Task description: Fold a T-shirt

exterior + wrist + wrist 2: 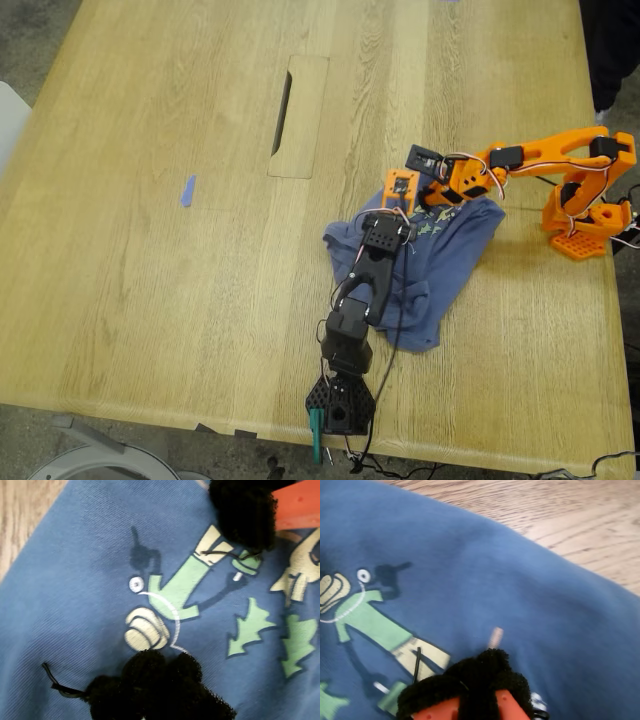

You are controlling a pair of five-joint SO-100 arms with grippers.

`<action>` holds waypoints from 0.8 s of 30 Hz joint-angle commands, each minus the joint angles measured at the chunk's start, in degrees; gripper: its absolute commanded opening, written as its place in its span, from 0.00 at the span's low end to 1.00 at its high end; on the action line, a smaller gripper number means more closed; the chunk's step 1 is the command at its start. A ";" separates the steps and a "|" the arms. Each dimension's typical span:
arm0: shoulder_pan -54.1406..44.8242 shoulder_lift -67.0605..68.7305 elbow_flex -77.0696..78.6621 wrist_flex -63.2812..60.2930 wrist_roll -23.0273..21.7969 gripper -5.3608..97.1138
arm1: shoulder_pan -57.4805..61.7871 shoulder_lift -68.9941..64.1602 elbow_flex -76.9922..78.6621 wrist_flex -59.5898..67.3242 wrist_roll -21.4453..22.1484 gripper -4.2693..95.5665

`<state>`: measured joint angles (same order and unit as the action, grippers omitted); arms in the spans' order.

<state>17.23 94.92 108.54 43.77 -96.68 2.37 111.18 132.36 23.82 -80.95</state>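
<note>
Wooden table (180, 120) bears the crumpled T-shirt (450, 250) under both pincers.

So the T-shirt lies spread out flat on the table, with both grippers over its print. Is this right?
Not quite. The T-shirt is not spread flat: the exterior view shows it bunched in a crumpled heap on the table. The rest holds: my first gripper and my second gripper are both over its print.

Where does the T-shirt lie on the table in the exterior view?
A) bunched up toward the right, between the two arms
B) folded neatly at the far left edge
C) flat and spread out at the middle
A: the T-shirt sits rumpled right of the table's middle, with the black arm and the orange arm reaching over it.
</note>
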 commanded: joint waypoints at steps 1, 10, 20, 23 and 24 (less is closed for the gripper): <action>-3.69 11.60 7.29 -1.14 0.09 0.05 | 3.69 6.15 6.06 -1.58 0.26 0.05; -12.92 26.10 16.70 2.02 0.00 0.05 | 19.34 23.12 17.49 2.64 0.00 0.05; -37.35 36.39 16.70 4.66 0.00 0.05 | 49.66 37.00 19.34 8.88 -0.44 0.05; -45.70 39.38 17.58 5.45 -0.09 0.05 | 58.27 41.40 22.68 9.40 -0.53 0.05; -48.25 40.43 18.46 5.54 -0.09 0.05 | 61.17 42.89 24.08 9.76 -0.53 0.05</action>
<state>-24.43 129.46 127.00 49.13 -96.68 58.71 151.00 155.57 33.31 -81.12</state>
